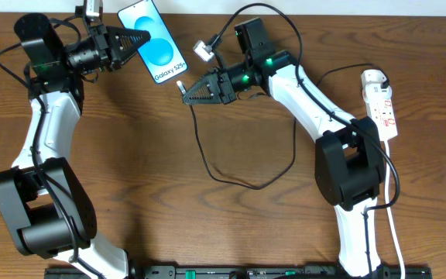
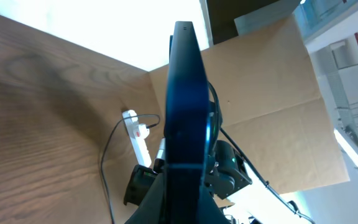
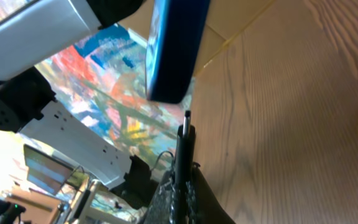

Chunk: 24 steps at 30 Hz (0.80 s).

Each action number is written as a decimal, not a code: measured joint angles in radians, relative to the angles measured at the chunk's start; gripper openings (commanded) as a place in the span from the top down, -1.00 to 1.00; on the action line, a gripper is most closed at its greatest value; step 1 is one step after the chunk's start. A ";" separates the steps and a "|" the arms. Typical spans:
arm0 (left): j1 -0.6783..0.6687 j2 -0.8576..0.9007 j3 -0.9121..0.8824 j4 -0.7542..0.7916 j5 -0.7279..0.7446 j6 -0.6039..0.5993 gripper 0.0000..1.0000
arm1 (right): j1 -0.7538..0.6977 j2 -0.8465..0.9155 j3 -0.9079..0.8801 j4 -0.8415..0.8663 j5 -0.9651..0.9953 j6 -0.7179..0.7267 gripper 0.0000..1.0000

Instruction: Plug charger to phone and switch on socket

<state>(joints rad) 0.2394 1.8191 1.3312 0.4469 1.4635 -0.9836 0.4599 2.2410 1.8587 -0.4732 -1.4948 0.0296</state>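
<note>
The phone (image 1: pixel 157 45), its blue screen reading "Galaxy S25+", is held off the table at the back left, with my left gripper (image 1: pixel 142 36) shut on its left edge. In the left wrist view the phone (image 2: pixel 185 106) stands edge-on between the fingers (image 2: pixel 166 202). My right gripper (image 1: pixel 185 92) is shut on the charger (image 1: pixel 207 167) just behind its plug tip (image 1: pixel 181 86). The tip (image 3: pixel 187 116) points at the phone's lower edge (image 3: pixel 171 56), a small gap apart. The socket (image 1: pixel 382 101) lies at the far right.
The black cable loops across the middle of the table and back up to the white socket at the far right. The socket's white cord (image 1: pixel 393 225) runs toward the front edge. A cardboard sheet (image 2: pixel 272 106) stands past the table's right end.
</note>
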 measured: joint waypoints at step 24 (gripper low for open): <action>0.002 0.000 0.000 0.003 0.003 0.010 0.86 | 0.027 0.000 0.000 0.190 -0.039 0.274 0.98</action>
<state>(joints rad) 0.2413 1.8191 1.3312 0.4496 1.4670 -0.9733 0.4866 2.2410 1.8587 -0.2836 -1.5341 0.3035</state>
